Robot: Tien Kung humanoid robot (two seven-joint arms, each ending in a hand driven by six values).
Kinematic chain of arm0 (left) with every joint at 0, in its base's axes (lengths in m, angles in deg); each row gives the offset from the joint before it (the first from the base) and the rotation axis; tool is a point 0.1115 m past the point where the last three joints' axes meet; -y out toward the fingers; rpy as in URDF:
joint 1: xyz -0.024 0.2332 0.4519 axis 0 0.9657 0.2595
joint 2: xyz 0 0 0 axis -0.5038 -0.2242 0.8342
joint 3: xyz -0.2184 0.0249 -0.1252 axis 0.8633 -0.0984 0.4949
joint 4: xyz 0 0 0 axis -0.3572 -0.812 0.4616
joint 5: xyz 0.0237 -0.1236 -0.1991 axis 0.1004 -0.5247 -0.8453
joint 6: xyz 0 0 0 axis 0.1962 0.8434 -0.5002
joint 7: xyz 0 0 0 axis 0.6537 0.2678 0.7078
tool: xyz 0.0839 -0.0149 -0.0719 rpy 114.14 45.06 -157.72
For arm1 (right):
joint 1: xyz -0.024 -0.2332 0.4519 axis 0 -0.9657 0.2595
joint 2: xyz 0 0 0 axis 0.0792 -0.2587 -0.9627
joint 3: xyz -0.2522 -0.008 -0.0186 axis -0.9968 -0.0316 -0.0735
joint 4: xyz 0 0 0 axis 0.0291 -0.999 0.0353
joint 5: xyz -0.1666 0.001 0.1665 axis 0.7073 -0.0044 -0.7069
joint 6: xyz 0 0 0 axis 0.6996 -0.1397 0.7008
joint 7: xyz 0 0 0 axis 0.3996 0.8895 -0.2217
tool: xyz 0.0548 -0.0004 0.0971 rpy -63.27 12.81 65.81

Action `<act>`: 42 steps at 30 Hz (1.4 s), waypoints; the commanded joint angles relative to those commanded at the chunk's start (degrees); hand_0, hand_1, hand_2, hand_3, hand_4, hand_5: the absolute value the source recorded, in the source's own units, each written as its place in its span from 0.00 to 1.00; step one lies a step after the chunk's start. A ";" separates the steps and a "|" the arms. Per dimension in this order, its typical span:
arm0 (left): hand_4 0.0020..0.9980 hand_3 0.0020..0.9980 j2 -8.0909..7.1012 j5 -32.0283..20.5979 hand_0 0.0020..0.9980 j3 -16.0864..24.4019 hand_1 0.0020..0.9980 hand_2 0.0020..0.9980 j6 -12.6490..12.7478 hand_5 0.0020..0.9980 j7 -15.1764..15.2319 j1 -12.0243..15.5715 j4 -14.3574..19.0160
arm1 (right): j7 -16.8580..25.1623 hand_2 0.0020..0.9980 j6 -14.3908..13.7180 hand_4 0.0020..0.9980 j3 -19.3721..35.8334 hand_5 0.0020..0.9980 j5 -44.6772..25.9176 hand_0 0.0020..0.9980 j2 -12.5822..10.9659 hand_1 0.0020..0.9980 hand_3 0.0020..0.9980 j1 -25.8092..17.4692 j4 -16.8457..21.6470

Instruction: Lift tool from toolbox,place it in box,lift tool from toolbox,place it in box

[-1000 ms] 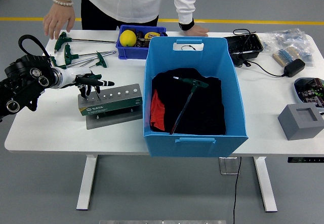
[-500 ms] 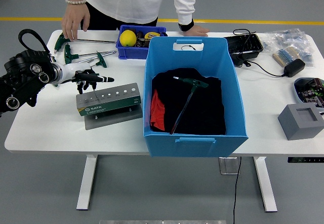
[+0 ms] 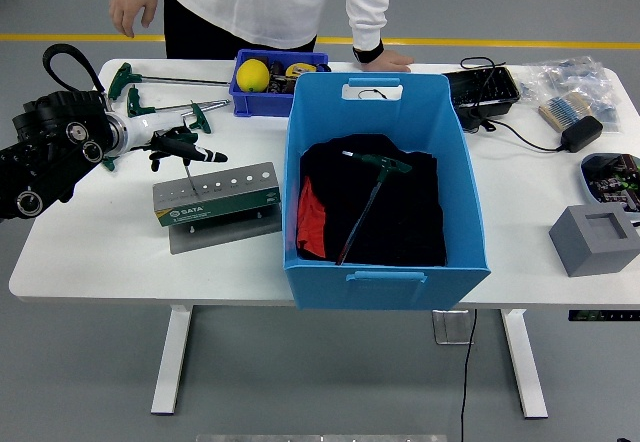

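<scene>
The left robot hand (image 3: 178,146) grips a T-shaped tool (image 3: 188,158), its thin metal shaft in the rectangular grey toolbox (image 3: 217,200). Another T-tool (image 3: 372,194) lies on black cloth in the blue plastic box (image 3: 384,191).

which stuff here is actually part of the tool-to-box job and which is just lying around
Job: left hand gripping a T-handle tool above the tool holder; big blue box with one tool already inside.

Lying about: small blue bin, loose T-handle wrenches, grey foam block, black tray, power adapter.
</scene>
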 joint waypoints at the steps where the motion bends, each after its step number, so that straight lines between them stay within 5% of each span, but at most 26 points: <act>1: 1.00 0.12 -0.03 0.45 0.18 -0.02 0.00 0.03 0.05 0.60 0.13 -0.14 0.17 | 0.01 0.72 -0.01 0.79 -0.01 0.67 -0.02 0.67 0.01 0.67 0.56 0.00 0.00; 4: 1.00 0.12 -0.09 2.03 0.18 0.03 0.00 0.03 0.80 0.60 1.00 -0.39 0.56 | 0.01 0.72 -0.02 0.79 -0.05 0.67 -0.12 0.67 0.02 0.67 0.56 0.01 0.00; 5: 1.00 0.12 -0.10 2.31 0.06 0.05 0.00 0.03 0.90 0.54 1.12 -0.45 0.65 | 0.02 0.72 -0.02 0.79 -0.04 0.67 -0.13 0.68 0.03 0.67 0.56 0.02 0.00; 28: 1.00 0.09 -1.12 11.59 0.00 0.19 0.00 0.00 6.06 0.45 6.78 -1.61 5.59 | 0.11 0.72 -0.05 0.79 -0.48 0.67 -0.67 0.68 0.09 0.67 0.56 0.06 0.00; 29: 0.93 0.08 -1.16 11.97 0.01 0.25 0.00 0.00 6.47 0.40 7.10 -1.62 5.90 | 0.11 0.72 -0.05 0.79 -0.48 0.67 -0.67 0.68 0.09 0.67 0.56 0.06 0.00; 34: 0.93 0.08 -1.44 12.71 0.01 0.86 0.00 0.00 7.96 0.40 8.48 -1.67 7.12 | 0.10 0.72 -0.05 0.79 -0.51 0.67 -0.64 0.68 0.10 0.67 0.56 0.04 0.00; 35: 0.86 0.07 -1.48 12.78 0.01 0.95 0.00 0.00 8.00 0.49 8.61 -1.69 7.22 | 0.11 0.72 -0.05 0.79 -0.55 0.67 -0.70 0.68 0.09 0.67 0.56 0.03 0.00; 42: 0.81 0.05 -1.71 13.28 0.02 1.61 0.00 0.00 8.29 0.55 9.50 -1.63 7.49 | 0.18 0.72 -0.07 0.79 -1.01 0.67 -1.07 0.68 0.12 0.67 0.56 -0.17 0.00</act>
